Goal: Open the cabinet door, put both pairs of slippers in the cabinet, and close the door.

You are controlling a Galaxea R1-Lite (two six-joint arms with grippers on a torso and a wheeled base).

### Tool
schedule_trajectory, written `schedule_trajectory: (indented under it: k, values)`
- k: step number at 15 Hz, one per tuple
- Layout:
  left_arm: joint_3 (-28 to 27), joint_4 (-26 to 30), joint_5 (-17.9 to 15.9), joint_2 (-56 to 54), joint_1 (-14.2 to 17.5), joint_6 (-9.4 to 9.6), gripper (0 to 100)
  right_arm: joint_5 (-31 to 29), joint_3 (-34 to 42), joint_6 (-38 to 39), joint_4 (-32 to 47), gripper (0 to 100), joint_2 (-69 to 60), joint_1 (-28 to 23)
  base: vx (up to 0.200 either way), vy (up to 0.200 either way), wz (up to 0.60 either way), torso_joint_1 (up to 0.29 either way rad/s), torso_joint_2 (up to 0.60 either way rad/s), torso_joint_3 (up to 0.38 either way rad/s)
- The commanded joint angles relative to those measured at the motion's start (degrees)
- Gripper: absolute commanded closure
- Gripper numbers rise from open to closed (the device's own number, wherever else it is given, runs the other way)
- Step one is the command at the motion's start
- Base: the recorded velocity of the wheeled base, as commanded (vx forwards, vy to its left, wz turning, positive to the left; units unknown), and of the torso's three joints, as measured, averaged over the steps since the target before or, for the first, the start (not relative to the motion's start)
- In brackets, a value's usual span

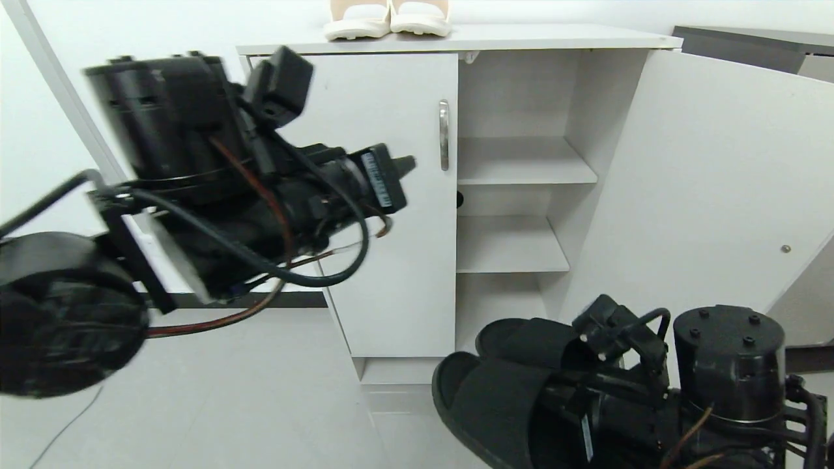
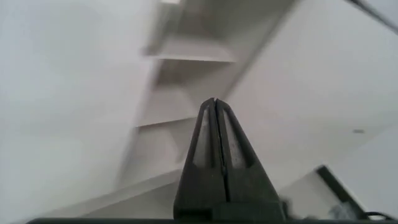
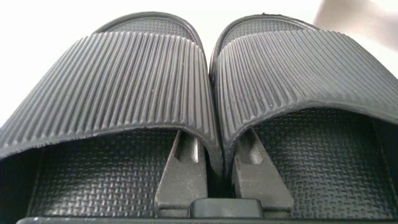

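Though label (image 1: 378,179) unreadable, R end effector (image 3: 217,155) tight on black slippers (image 3: 143,81), L end effector (image 2: 215,109) closed, empty.

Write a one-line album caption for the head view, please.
Right gripper holds the black slippers before the open cabinet, while the white slippers sit on top.

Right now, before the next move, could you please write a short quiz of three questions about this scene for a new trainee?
1. True or false: the right door of the cabinet stands open.
2. Fill in: the white slippers lie on the cabinet's ____.
3. The right gripper is shut on: A) the white slippers, B) the black slippers, C) nothing.

Key: 1 true; 2 top; 3 B.
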Motion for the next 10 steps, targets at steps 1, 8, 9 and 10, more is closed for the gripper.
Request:
schedule_trajectory:
  k: [1, 8, 9, 10]
  values:
    - [13.75, 10.26, 9.55, -21.83, 8.46, 4.44, 100, -7.36, -4.85, 1.24, -0.03, 100, 4.88, -0.46, 0.000, 0.000, 0.00, 0.000, 0.00, 0.000]
    - [35.38, 26.16, 25.81, -61.56, 33.42, 12.62, 100, -27.58, -14.08, 4.93, -0.11, 100, 13.76, -1.17, 0.000, 0.000, 0.00, 0.000, 0.00, 0.000]
    - [40.47, 29.86, 21.85, -69.56, 38.35, 13.32, 100, -27.58, -13.90, 4.85, -0.11, 100, 13.67, -1.08, 0.000, 0.000, 0.00, 0.000, 0.00, 0.000]
    - [43.29, 31.00, 19.65, -73.69, 39.93, 13.85, 100, -27.66, -13.81, 4.85, -0.11, 100, 13.67, -1.08, 0.000, 0.000, 0.00, 0.000, 0.00, 0.000]
